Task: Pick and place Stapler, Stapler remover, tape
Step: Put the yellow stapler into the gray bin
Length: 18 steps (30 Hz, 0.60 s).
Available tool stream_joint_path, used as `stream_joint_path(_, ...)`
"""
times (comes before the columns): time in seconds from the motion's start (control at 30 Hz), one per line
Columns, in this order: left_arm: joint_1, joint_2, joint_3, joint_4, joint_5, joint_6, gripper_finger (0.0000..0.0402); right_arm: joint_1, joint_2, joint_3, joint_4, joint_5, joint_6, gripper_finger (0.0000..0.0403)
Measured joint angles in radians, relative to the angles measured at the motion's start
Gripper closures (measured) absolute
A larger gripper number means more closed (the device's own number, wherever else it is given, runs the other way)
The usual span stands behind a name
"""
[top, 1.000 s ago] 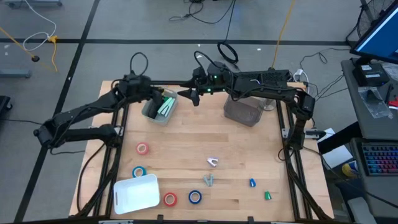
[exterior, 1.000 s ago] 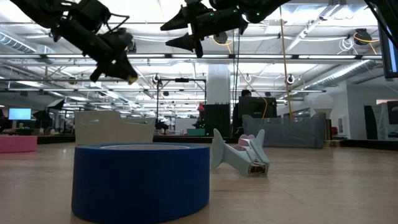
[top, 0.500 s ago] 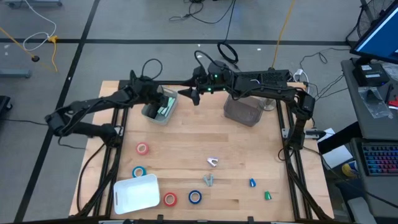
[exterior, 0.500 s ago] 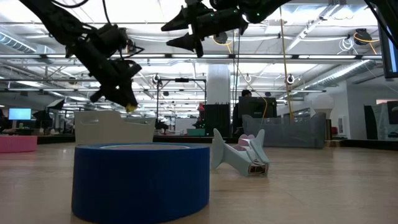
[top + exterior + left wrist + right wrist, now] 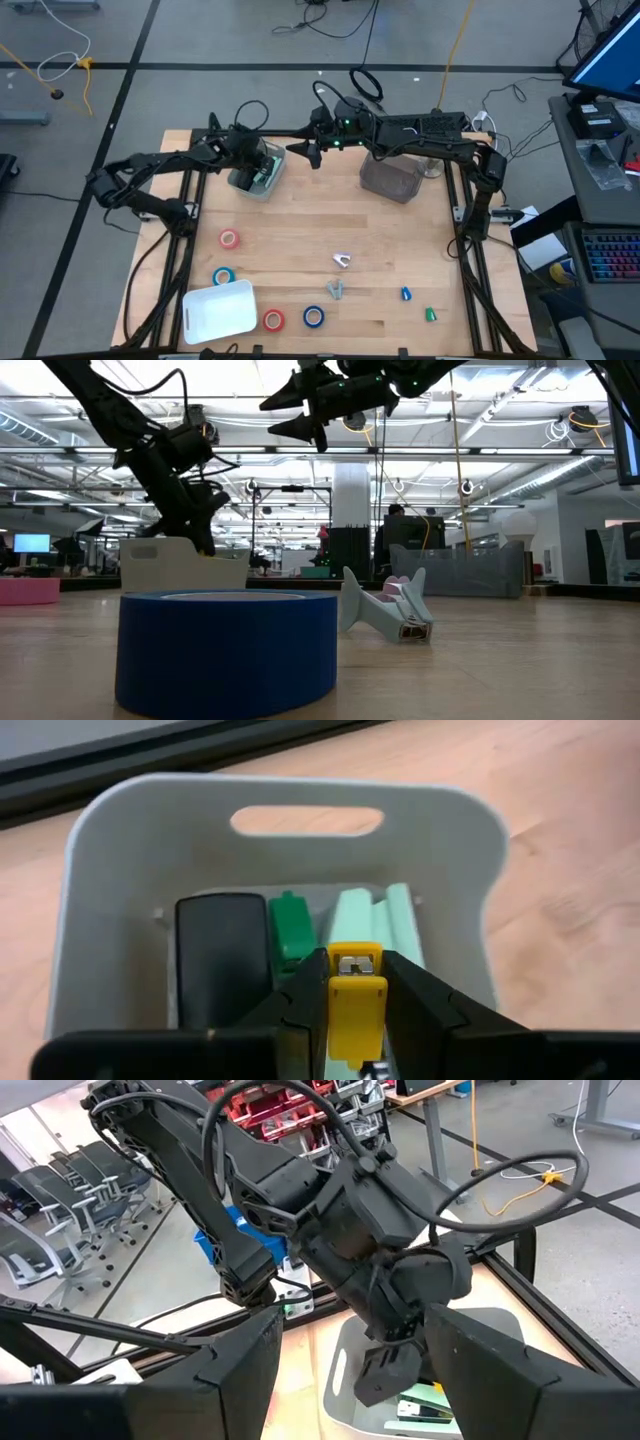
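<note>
Between the left gripper's (image 5: 355, 1020) fingers sits a yellow stapler (image 5: 356, 995), pinched narrow and lengthwise along them, poised directly above the grey bin (image 5: 130, 850) toward the table's 11 o'clock corner. Release drops it beside 1 black stapler (image 5: 220, 945). The right gripper (image 5: 303, 150) waits at 12 o'clock, spread wide, empty.

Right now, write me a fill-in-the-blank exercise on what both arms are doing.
1. The left claw grips a small ____ stapler.
2. It hangs over the grey ____ at the table's far side.
3. The right claw hangs with its jaws ____, holding nothing.
4. The blue tape roll lies on the ____.

Missing words: yellow; bin; open; table
</note>
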Motion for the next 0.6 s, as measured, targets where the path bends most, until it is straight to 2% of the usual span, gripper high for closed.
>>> stream_joint_path(0.23, 0.000, 0.025, 0.000, 0.012, -0.012, 0.000, 0.0321, 0.000, 0.000, 0.000, 0.000, 0.000, 0.002, 0.0160)
stream_joint_path(0.43, 0.002, 0.025, 0.000, 0.012, -0.078, -0.009, 0.0319, 0.000, 0.000, 0.000, 0.000, 0.000, 0.003, 0.0164)
stream_joint_path(0.6, 0.002, 0.024, 0.000, 0.012, -0.078, 0.013, 0.0299, 0.000, 0.000, 0.000, 0.000, 0.000, 0.003, 0.0162)
